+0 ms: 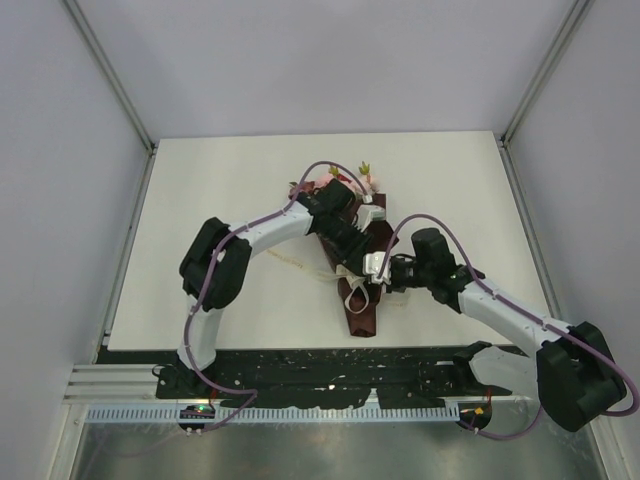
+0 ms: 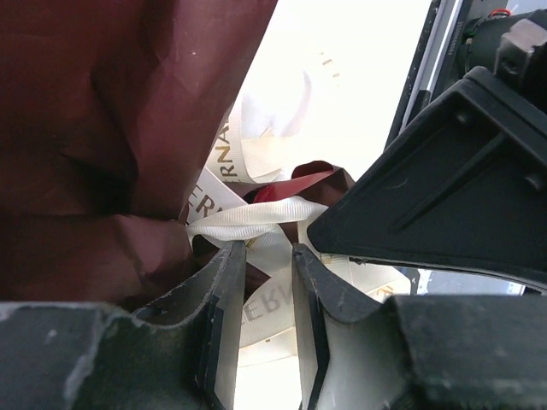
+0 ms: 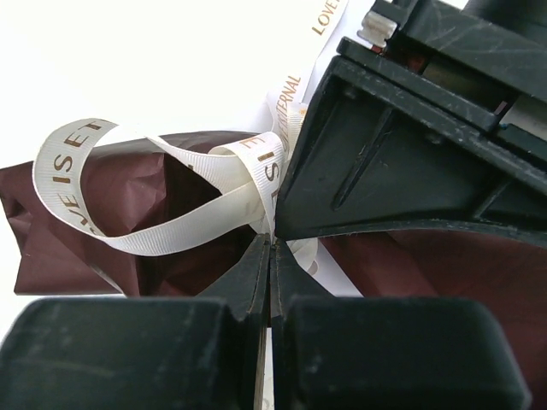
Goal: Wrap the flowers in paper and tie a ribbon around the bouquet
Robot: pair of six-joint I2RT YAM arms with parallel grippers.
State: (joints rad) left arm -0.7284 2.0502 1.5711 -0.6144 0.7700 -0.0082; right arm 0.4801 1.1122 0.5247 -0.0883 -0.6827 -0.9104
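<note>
Right gripper (image 3: 269, 243), black, two-fingered: jaws pressed flat together, pinching a strand of cream woven ribbon (image 3: 179, 224) printed with gold letters.
Left gripper (image 2: 269, 254): jaws a little apart, ribbon showing in the gap, contact not discernible. Ribbon loops at the waist of the bouquet (image 1: 360, 312), a cone of dark maroon glossy paper with pink blooms (image 1: 325, 184) at its wide end. Bouquet lies mid-way across the white tabletop (image 1: 220, 190), narrow end toward the near edge, blooms toward the far edge.

The bouquet (image 1: 362, 318) lies on the table (image 1: 220, 220), flowers (image 1: 325, 185) farthest, ribbon (image 1: 347, 273) across its near half.
</note>
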